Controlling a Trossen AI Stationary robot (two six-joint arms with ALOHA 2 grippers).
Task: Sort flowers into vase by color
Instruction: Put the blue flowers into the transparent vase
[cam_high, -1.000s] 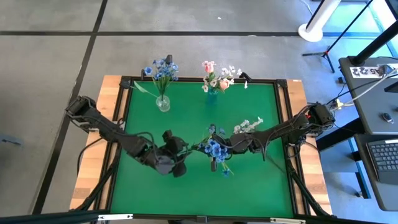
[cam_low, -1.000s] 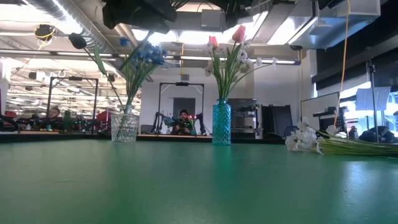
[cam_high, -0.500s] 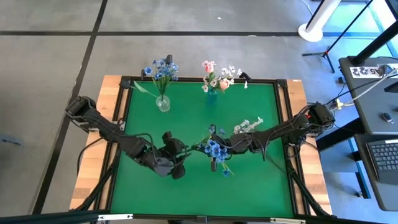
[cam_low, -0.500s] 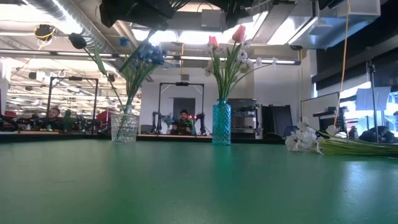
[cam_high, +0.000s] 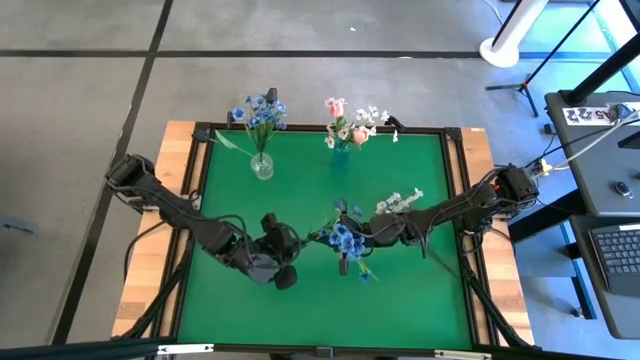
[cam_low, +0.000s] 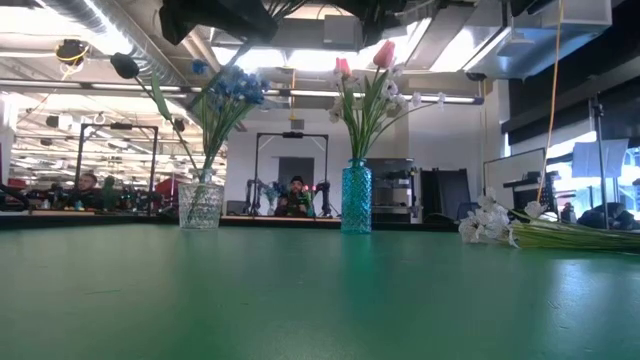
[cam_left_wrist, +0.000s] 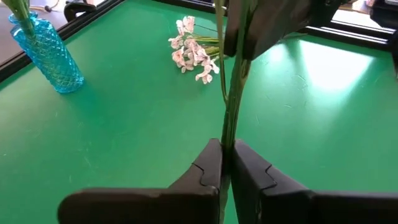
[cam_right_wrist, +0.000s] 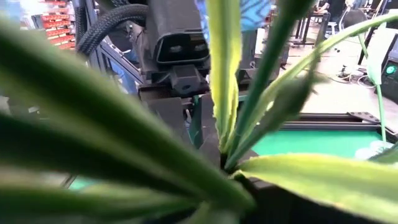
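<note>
Mid-handover, left gripper (cam_left_wrist: 227, 163) fingers clench the green-stemmed blue flower (cam_high: 345, 240); right gripper's (cam_high: 372, 236) grip hidden; next, clear glass vase (cam_high: 262, 166)

Light is bright and even, from ceiling lamps w/ strong glare in low view. The table (cam_left_wrist: 323, 68) shows a white glare patch in left wrist view. In right wrist view the leaves (cam_right_wrist: 224, 81) are very blurred, out of focus; the background is sharper.

Mat (cam_high: 300, 190) bright green; far right vase (cam_low: 356, 198) turquoise, diamond-patterned; far left vase (cam_low: 201, 205) clear glass; loose spray (cam_left_wrist: 193, 50) pinkish-white; grippers black.
</note>
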